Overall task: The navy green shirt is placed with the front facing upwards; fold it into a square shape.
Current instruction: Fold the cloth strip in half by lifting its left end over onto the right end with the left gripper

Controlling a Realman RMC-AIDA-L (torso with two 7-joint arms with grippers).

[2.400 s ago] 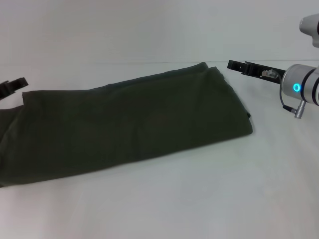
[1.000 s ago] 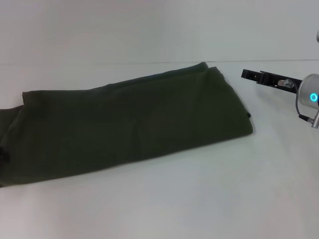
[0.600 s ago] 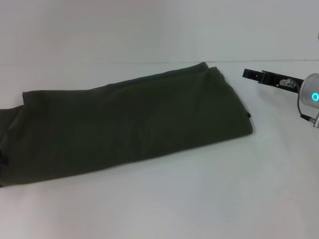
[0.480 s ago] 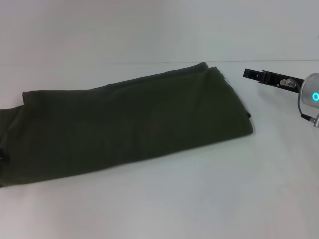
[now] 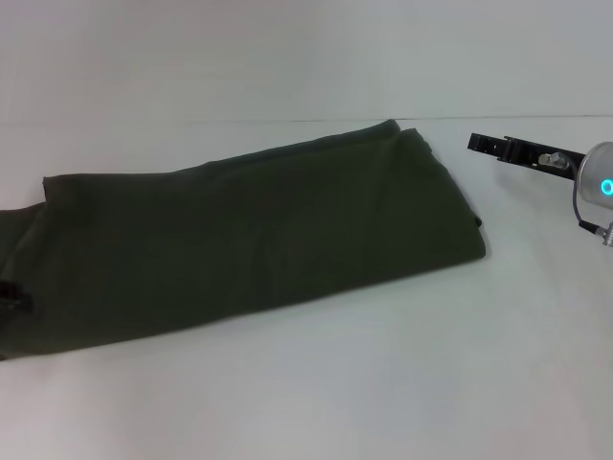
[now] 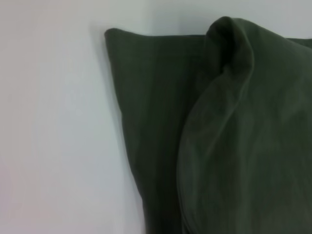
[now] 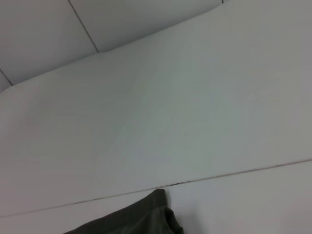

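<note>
The navy green shirt [image 5: 249,235] lies on the white table as a long band, folded lengthwise, running from the left edge of the head view to right of centre. No lettering shows. A dark tip of my left gripper [image 5: 11,295] pokes in at the far left, over the shirt's left end. In the left wrist view, a corner of the shirt [image 6: 219,136] shows with one layer lapped over another. My right gripper [image 5: 503,149] hovers above the table, apart from the shirt's far right corner [image 7: 151,214].
The white table [image 5: 383,383] stretches in front of and to the right of the shirt. Behind its back edge [image 7: 234,175] rises a pale wall [image 5: 287,57].
My left gripper left the back left of the shirt, dropped out of view, and now shows low at the left edge. My right gripper drew back to the right, then held still.
</note>
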